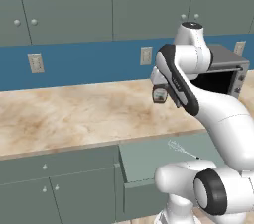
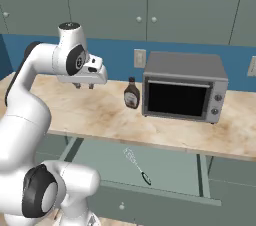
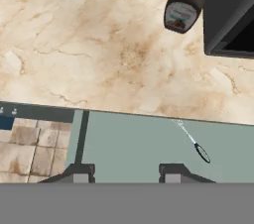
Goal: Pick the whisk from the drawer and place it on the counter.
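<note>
The drawer [image 3: 129,143] stands pulled out, directly below the gripper [image 3: 127,172] and reaching off to its left as far as the dark side rail. The gripper hangs high over the front of the counter [image 3: 74,44], its two fingertips spread apart with nothing between them. So the opening appears to be done, and the reach, the grasp, the lift and the set-down are all still to come.

To the gripper's right and lower, the whisk [image 3: 191,140] lies flat on the drawer floor, slanted, its pale wire loops toward the counter edge and its dark handle toward the drawer front. It looks untouched.

Farther right and beyond, on the counter, stand the brown syrup bottle [image 3: 182,6] and, just beside it, the toaster oven [image 2: 184,86].
</note>
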### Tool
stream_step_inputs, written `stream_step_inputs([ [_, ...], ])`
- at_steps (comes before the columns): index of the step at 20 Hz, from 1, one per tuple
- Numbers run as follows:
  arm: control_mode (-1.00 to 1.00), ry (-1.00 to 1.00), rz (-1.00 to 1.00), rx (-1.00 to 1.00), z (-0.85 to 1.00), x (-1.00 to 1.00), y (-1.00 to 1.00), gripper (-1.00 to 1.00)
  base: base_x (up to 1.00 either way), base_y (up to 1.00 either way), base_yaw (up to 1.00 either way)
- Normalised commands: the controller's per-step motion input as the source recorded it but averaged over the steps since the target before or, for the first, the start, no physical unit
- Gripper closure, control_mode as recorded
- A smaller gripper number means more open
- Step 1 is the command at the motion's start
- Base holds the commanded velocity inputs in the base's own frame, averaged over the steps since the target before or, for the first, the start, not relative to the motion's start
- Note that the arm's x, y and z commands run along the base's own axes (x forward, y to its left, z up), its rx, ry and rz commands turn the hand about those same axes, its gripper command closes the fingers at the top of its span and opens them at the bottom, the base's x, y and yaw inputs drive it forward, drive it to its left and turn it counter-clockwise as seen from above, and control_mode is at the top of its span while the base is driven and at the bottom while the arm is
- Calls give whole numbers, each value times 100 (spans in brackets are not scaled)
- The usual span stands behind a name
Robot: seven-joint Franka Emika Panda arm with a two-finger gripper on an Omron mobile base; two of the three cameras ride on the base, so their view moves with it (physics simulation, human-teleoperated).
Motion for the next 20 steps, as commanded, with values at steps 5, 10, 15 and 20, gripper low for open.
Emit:
stream_step_inputs([
  [5, 100, 0, 0, 0, 0, 0, 0, -100, -4, 25, -4],
  [10, 100, 0, 0, 0, 0, 0, 0, -100, -24, 89, -27],
  [15, 100, 0, 0, 0, 0, 0, 0, -100, -38, 77, -46],
  [20, 100, 0, 0, 0, 0, 0, 0, -100, -29, 59, -56],
])
